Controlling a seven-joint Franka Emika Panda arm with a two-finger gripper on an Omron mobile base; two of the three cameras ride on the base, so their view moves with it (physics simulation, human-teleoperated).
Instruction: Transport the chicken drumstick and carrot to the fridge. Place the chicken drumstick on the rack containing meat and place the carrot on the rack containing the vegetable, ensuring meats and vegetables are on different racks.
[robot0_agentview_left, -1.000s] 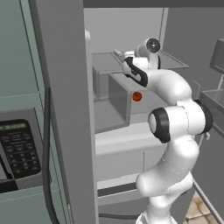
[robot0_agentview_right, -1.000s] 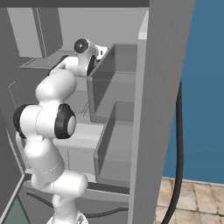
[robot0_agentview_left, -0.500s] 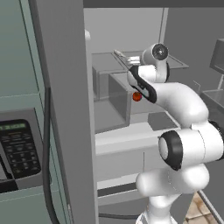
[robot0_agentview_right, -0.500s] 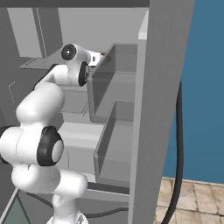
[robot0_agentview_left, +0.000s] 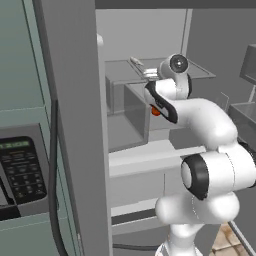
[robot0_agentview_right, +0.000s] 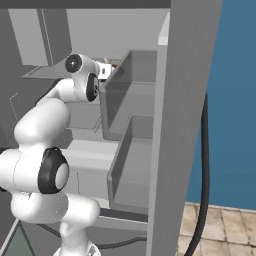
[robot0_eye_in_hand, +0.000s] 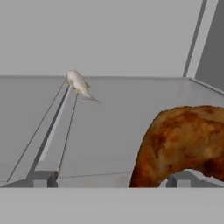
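Note:
In the hand view the reddish-brown chicken drumstick (robot0_eye_in_hand: 183, 142) lies on the fridge's upper shelf (robot0_eye_in_hand: 131, 103), close against my right fingertip (robot0_eye_in_hand: 180, 179). My gripper (robot0_eye_in_hand: 111, 179) is open, its tips wide apart, and the drumstick is not pinched between them. A small pale piece of meat (robot0_eye_in_hand: 78, 83) rests farther back on the same shelf. From the base views my arm reaches into the open fridge (robot0_agentview_left: 70, 100) at upper-shelf height, and a bit of the drumstick (robot0_agentview_right: 113, 64) shows beyond the hand. The carrot is out of view.
A small red-orange thing (robot0_agentview_left: 156, 112) sits on the level below, partly behind my forearm. Clear bins (robot0_agentview_right: 135, 100) stand under the upper shelf. The fridge's right door (robot0_agentview_right: 190, 100) stands open beside the arm. A dark keypad panel (robot0_agentview_left: 20, 170) is at the left.
The arm's elbow has swung out to the right and its lower links have shifted, while the hand has stayed at the upper shelf.

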